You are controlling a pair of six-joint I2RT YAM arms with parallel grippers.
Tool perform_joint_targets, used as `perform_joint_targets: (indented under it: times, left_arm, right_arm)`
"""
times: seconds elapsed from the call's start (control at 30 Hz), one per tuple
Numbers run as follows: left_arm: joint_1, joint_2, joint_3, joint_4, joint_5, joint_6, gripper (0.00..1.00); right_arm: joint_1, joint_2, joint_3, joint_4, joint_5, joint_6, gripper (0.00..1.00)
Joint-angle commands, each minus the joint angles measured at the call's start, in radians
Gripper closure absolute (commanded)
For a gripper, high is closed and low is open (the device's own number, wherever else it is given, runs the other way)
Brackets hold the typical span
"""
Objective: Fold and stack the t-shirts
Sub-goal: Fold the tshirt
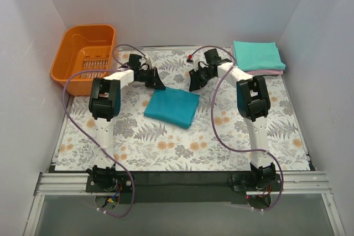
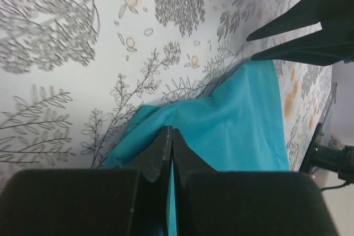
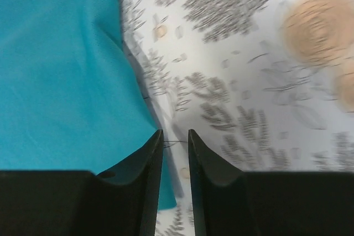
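top external: high, looks down whole table (image 1: 182, 153) | both wrists: close, downward | all share teal-blue shirt (image 1: 172, 108)

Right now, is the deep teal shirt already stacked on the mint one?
No, the deep teal shirt lies by itself in the middle, apart from the mint shirt sitting on the pink shirt at the far right corner.

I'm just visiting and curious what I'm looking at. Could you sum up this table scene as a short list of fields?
Centre: blue t-shirt, folded, on the patterned table
Stack: mint-teal t-shirt on top of pink t-shirt, far right corner
Left jaws: shut, pinching the blue t-shirt at its far left corner
Right jaws: narrowly apart at its far right corner, nothing between them
Basket: orange basket, far left corner
Left to do: blue t-shirt not yet on the stack
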Motion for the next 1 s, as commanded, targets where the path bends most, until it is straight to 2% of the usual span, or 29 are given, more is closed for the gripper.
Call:
perform_joint_targets:
  times: [0.0,0.03,0.07,0.17,0.3,0.43,0.5,0.6,0.7,0.73,0.87,0.97]
  left_arm:
    - [0.024,-0.022,0.075,0.032,-0.068,-0.075,1.00]
    - [0.028,-0.044,0.084,0.032,-0.048,-0.077,0.96]
    - [0.031,-0.060,0.082,0.032,-0.027,-0.083,0.87]
    - [0.041,-0.153,0.040,0.032,0.077,-0.072,0.80]
    - [0.041,-0.297,-0.109,0.023,0.217,-0.029,0.80]
    - [0.041,-0.348,-0.204,-0.119,0.303,0.066,0.81]
    - [0.041,-0.362,-0.266,-0.153,0.309,0.075,0.81]
    - [0.033,-0.356,-0.330,-0.155,0.294,0.069,0.82]
    - [0.033,-0.335,-0.367,-0.158,0.260,0.066,0.82]
    - [0.033,-0.307,-0.372,-0.162,0.210,0.055,0.83]
    - [0.033,-0.209,-0.352,-0.190,0.135,0.037,0.83]
    - [0.044,-0.132,-0.335,-0.202,0.080,0.022,0.84]
  right_arm:
    - [-0.018,0.012,0.120,-0.026,0.098,-0.068,0.72]
    - [-0.021,0.006,0.144,-0.025,0.117,-0.072,0.72]
    - [-0.024,-0.002,0.154,-0.023,0.124,-0.086,0.71]
    - [-0.032,-0.074,0.174,-0.022,0.092,-0.080,0.68]
    - [-0.024,-0.225,0.086,-0.022,-0.134,0.076,0.60]
    - [0.052,-0.316,-0.122,0.018,-0.321,0.220,0.54]
    - [0.085,-0.351,-0.249,0.084,-0.343,0.251,0.53]
    - [0.145,-0.351,-0.337,0.165,-0.366,0.334,0.53]
    - [0.206,-0.332,-0.386,0.181,-0.352,0.314,0.53]
    - [0.237,-0.324,-0.423,0.179,-0.306,0.311,0.54]
    - [0.228,-0.240,-0.483,0.207,-0.191,0.336,0.55]
    - [0.171,-0.184,-0.510,0.233,-0.143,0.351,0.56]
